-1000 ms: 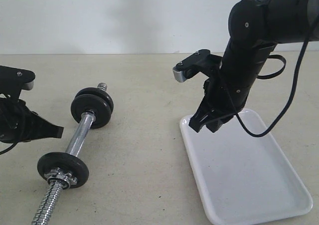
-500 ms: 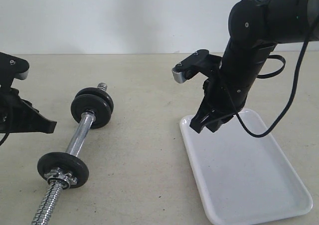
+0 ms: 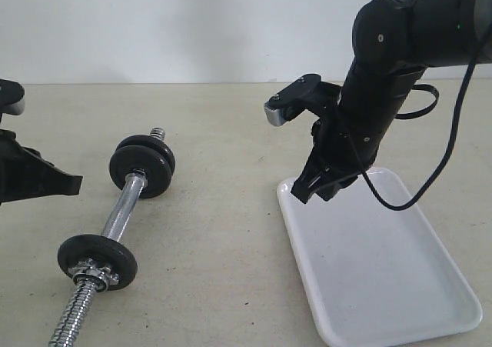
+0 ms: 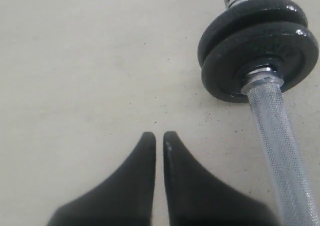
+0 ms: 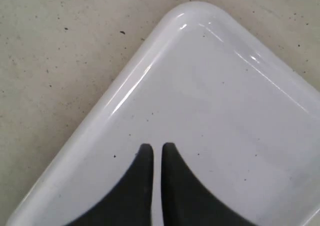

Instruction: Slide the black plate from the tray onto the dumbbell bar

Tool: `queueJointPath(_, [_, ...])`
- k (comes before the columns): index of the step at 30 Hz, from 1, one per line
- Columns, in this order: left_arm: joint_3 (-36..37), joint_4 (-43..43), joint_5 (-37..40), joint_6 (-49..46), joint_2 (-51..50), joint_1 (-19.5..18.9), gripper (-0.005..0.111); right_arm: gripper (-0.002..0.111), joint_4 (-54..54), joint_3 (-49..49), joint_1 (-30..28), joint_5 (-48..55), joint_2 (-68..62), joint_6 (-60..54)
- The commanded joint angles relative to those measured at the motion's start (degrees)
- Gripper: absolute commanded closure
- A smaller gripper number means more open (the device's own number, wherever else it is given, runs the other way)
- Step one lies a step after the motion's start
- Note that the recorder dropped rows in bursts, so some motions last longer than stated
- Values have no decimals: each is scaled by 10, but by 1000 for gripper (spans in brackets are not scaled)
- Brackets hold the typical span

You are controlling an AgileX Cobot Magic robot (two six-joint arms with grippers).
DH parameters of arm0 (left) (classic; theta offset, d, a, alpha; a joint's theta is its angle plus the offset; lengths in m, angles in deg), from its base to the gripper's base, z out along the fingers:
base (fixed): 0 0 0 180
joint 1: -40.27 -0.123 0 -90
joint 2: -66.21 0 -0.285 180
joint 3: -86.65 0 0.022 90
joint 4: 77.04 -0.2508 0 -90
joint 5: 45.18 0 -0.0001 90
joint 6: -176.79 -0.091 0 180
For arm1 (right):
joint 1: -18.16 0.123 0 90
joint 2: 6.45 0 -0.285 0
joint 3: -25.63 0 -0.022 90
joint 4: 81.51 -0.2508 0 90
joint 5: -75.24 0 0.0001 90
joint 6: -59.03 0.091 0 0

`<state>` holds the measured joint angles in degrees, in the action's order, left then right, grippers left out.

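The chrome dumbbell bar [image 3: 121, 211] lies on the table at the left. Two black plates [image 3: 143, 164] sit pressed together on its far threaded end, and they also show in the left wrist view [image 4: 257, 45] with the knurled bar [image 4: 280, 151]. Another black disc with a chrome star nut [image 3: 98, 261] sits near the bar's near end. The white tray [image 3: 384, 270] at the right holds nothing. My left gripper [image 3: 75, 184] [image 4: 159, 135] is shut and empty, left of the bar. Above the tray's far left corner [image 5: 210, 100], my right gripper [image 3: 311, 195] [image 5: 156, 147] hangs shut and empty.
A beige tabletop [image 3: 223, 231] lies bare between the bar and the tray. A pale wall [image 3: 192, 24] runs behind the table. A black cable [image 3: 438, 170] loops off the right arm above the tray.
My left gripper has drawn back to the left, away from the bar. The right arm has hardly moved.
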<state>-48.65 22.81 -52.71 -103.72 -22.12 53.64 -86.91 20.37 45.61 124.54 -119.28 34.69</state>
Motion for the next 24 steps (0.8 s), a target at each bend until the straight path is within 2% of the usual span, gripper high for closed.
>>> queueJointPath(1, [5,1,5,20,6,0,102,108,-3,1,0,22,5,-1])
queueJointPath(12, [28,1,14,48,6,0,102,108,-4,0,0,67,5,13])
queueJointPath(17, [32,1,45,74,2,0,102,108,-40,0,0,67,5,9])
queueJointPath(24, [31,1,46,98,-40,0,102,108,-80,0,2,57,5,-6])
